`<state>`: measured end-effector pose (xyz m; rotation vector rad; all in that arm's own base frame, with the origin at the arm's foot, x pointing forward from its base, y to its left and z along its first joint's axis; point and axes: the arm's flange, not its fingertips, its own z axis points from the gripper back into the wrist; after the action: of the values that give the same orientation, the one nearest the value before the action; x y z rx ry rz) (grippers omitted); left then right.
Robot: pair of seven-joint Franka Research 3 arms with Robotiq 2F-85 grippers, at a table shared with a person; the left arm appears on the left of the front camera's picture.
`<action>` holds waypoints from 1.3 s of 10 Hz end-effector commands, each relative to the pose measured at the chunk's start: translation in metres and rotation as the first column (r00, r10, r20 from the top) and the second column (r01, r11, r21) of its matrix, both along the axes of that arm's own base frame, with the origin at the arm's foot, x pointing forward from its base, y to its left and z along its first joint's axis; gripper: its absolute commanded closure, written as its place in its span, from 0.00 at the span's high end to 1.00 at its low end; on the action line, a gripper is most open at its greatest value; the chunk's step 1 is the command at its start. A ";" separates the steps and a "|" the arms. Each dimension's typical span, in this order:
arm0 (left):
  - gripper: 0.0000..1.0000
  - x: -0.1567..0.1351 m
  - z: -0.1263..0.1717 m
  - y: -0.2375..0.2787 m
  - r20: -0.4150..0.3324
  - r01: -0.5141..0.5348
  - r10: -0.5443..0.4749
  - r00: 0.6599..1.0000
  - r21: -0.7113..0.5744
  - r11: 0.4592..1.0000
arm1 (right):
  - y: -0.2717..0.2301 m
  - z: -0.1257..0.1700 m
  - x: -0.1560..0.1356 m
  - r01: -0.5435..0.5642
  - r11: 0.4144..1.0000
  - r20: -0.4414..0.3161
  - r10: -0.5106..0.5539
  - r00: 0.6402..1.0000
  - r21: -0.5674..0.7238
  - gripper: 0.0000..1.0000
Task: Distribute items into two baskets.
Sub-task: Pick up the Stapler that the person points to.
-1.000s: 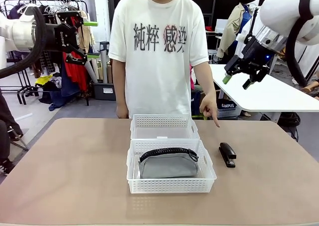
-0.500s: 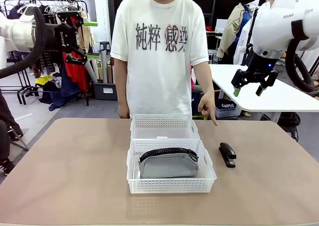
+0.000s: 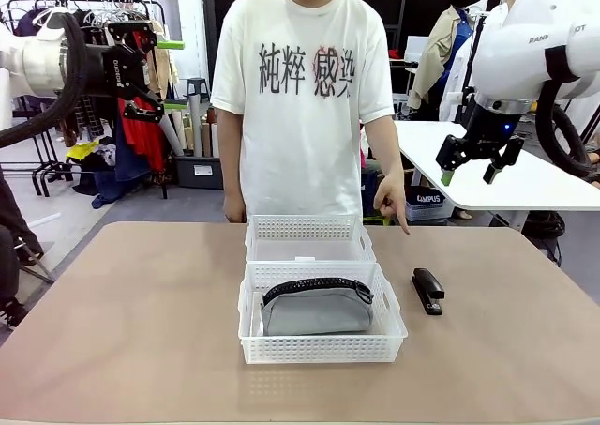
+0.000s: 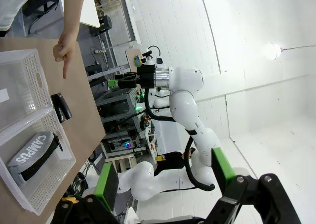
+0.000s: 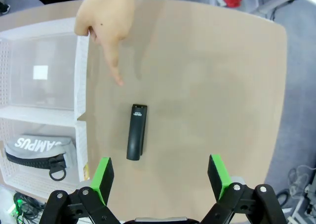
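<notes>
Right gripper [image 3: 468, 174] hangs released above the stapler [image 5: 137, 131], a pointing hand [image 5: 106, 16] near it; left gripper [image 4: 164, 172] released too. Wrist views let me read print on the pouch [image 5: 34, 146].

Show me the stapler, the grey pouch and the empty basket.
stapler [image 5: 137, 131]: right wrist view, middle of its black body.
grey pouch [image 3: 316, 312]: front view, middle of its grey fabric side.
empty basket [image 3: 305, 226]: front view, its far lattice wall.
</notes>
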<state>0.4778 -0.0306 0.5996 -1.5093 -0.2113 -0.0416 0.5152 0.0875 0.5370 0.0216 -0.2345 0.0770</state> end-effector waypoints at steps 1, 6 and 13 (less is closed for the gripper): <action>1.00 -0.001 0.002 0.001 0.005 -0.007 0.007 1.000 0.001 1.000 | 0.001 -0.021 0.005 -0.011 1.000 -0.084 0.011 0.996 -0.001 1.00; 1.00 -0.001 0.002 0.001 0.005 -0.007 0.007 1.000 0.001 1.000 | 0.008 -0.105 0.000 0.036 0.999 -0.184 -0.035 0.982 0.005 1.00; 1.00 -0.001 0.002 0.001 0.005 -0.007 0.007 1.000 0.001 1.000 | 0.033 -0.172 0.005 0.108 0.994 -0.304 -0.100 0.947 0.007 1.00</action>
<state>0.4778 -0.0305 0.5996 -1.5092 -0.2115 -0.0416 0.5180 0.1130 0.3701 0.0430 0.0769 0.0022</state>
